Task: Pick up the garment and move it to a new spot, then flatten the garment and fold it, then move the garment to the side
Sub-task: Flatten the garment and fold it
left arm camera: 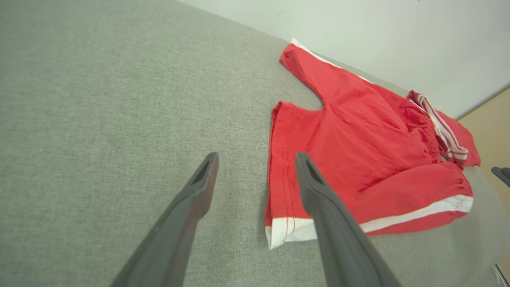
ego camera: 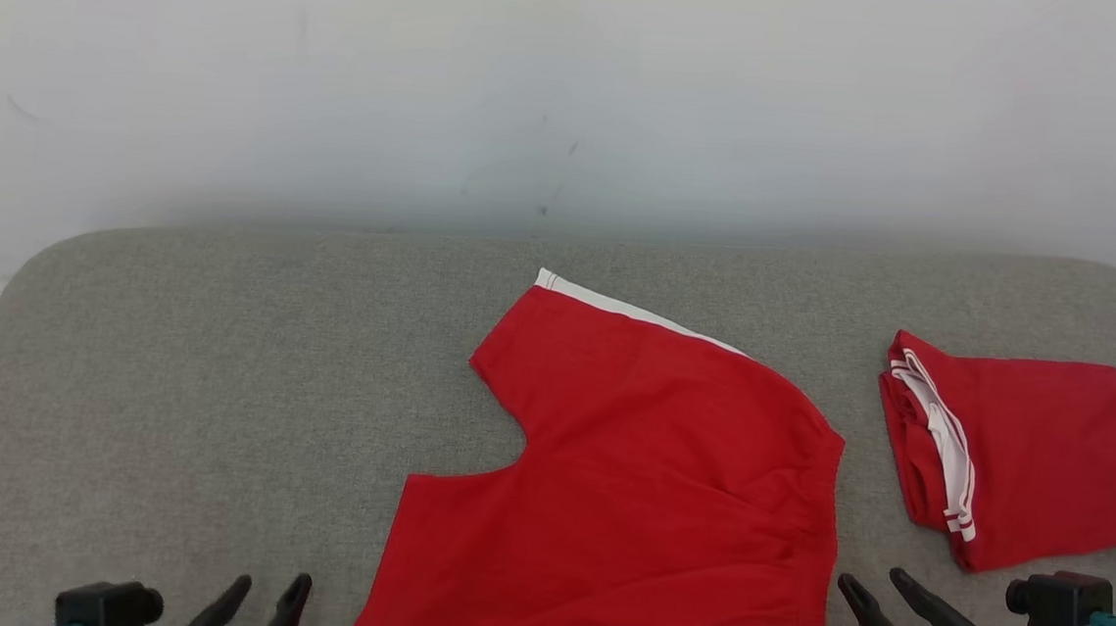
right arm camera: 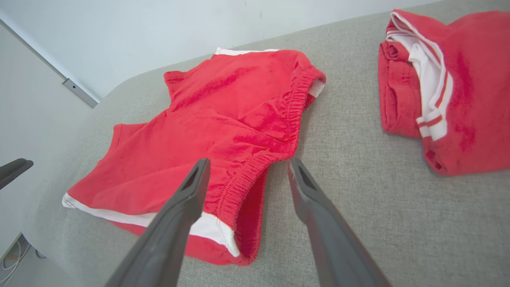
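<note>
The garment [ego camera: 646, 457], a pair of red shorts with white trim, lies spread flat on the grey table [ego camera: 219, 378], its near hem at the front edge. My left gripper [ego camera: 272, 583] stands open just left of the near leg hem, holding nothing. In the left wrist view the left gripper [left arm camera: 257, 156] hovers beside the leg edge of the garment [left arm camera: 358, 139]. My right gripper [ego camera: 870, 577] stands open beside the waistband. In the right wrist view the right gripper [right arm camera: 249, 161] is beside the elastic waistband of the garment [right arm camera: 223, 107], gripping nothing.
A second red garment [ego camera: 1040, 445], folded with white trim showing, lies at the table's right side [right arm camera: 470, 87]. A pale wall rises behind the table. Bare grey surface stretches to the left and back.
</note>
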Controlling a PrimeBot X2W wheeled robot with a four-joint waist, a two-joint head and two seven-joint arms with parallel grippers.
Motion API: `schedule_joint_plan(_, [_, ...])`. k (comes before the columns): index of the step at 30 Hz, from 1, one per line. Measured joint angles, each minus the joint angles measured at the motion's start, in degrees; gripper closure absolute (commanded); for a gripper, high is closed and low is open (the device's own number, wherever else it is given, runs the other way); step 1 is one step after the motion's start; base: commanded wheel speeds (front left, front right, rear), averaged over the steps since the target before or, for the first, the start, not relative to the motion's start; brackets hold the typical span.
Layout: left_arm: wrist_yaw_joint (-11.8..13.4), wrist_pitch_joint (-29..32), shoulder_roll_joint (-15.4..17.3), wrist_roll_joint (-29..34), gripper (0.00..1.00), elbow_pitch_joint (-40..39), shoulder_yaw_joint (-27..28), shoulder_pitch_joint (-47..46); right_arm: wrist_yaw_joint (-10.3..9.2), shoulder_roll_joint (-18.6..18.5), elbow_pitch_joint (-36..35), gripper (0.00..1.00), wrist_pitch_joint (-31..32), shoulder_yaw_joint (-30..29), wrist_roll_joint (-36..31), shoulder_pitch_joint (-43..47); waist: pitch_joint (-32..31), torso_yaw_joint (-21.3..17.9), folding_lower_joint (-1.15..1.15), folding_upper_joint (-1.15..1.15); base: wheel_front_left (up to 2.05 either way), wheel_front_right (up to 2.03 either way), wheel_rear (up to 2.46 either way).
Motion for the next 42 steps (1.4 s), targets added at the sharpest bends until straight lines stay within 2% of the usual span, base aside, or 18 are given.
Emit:
schedule_joint_plan(4, [2.1, -0.9, 0.3, 1.2, 0.00, -1.6, 2.8, -0.1, -1.90, 0.1, -2.1, 0.00, -0.7, -1.5, -1.5, -0.7, -0.1, -0.9, 0.00, 0.00, 0.00, 0.00, 0.00])
schedule_joint_plan(9, [3.1, -1.5, -0.6, 3.3, 0.00, -2.3, 6.6, -0.1, -5.57, 1.1, -3.1, 0.00, -1.6, -4.7, -3.3, -2.6, 0.1, -2.1, 0.00, 0.00, 0.00, 0.00, 0.00])
schedule_joint_plan(10, [3.1, -1.5, -0.6, 3.3, 0.00, -2.3, 6.6, -0.1, -5.57, 1.1, -3.1, 0.00, -1.6, -4.7, -3.3, -2.6, 0.1, -2.1, 0.00, 0.00, 0.00, 0.00, 0.00])
schedule_joint_plan(11, [3.2, -1.5, -0.8, 4.5, 0.00, -2.3, 7.9, -0.1, -7.55, 1.6, -3.4, 0.00, -1.7, -5.6, -5.0, -3.0, 0.3, -2.6, 0.00, 0.00, 0.00, 0.00, 0.00])
schedule_joint_plan(12, [3.2, -1.5, -0.8, 4.5, 0.00, -2.3, 7.9, -0.1, -7.55, 1.6, -3.4, 0.00, -1.7, -5.6, -5.0, -3.0, 0.3, -2.6, 0.00, 0.00, 0.00, 0.00, 0.00])
schedule_joint_plan(14, [3.2, -1.5, -1.0, 5.8, 0.00, -2.1, 9.9, 0.1, -10.02, 2.0, -3.4, 0.00, -1.7, -6.5, -7.3, -3.6, 0.5, -3.1, 0.00, 0.00, 0.00, 0.00, 0.00])
schedule_joint_plan(16, [3.2, -1.5, -1.6, 6.3, 0.00, -2.3, 12.9, 0.8, -11.67, 2.3, -3.6, 0.00, -1.8, -7.5, -9.8, -3.8, 0.7, -3.6, 0.00, 0.00, 0.00, 0.00, 0.00])
schedule_joint_plan(22, [3.2, -1.5, -4.8, 11.7, 0.00, 1.3, 20.3, 3.8, -12.24, 4.5, -4.0, 0.00, -2.0, -10.9, -14.4, -3.6, 1.2, -5.1, 0.00, 0.00, 0.00, 0.00, 0.00])
schedule_joint_plan(27, [3.2, -1.5, -7.9, 18.1, 0.00, 3.7, 24.7, 6.0, -12.68, 4.3, -3.6, 0.00, -2.0, -12.6, -19.2, -2.3, 1.6, -5.7, 0.00, 0.00, 0.00, 0.00, 0.00])
schedule_joint_plan(31, [3.2, -1.5, -8.5, 24.1, 0.00, 4.2, 26.0, 6.0, -12.68, 4.3, -2.8, 0.00, -2.0, -12.7, -23.0, -1.6, 1.6, -5.8, 0.00, 0.00, 0.00, 0.00, 0.00])
schedule_joint_plan(42, [3.2, -1.5, -12.8, 31.5, 0.00, 4.2, 30.4, 7.1, -12.72, 7.6, -0.4, 0.00, -2.1, -16.5, -27.8, -0.4, 1.1, -5.7, 0.00, 0.00, 0.00, 0.00, 0.00])
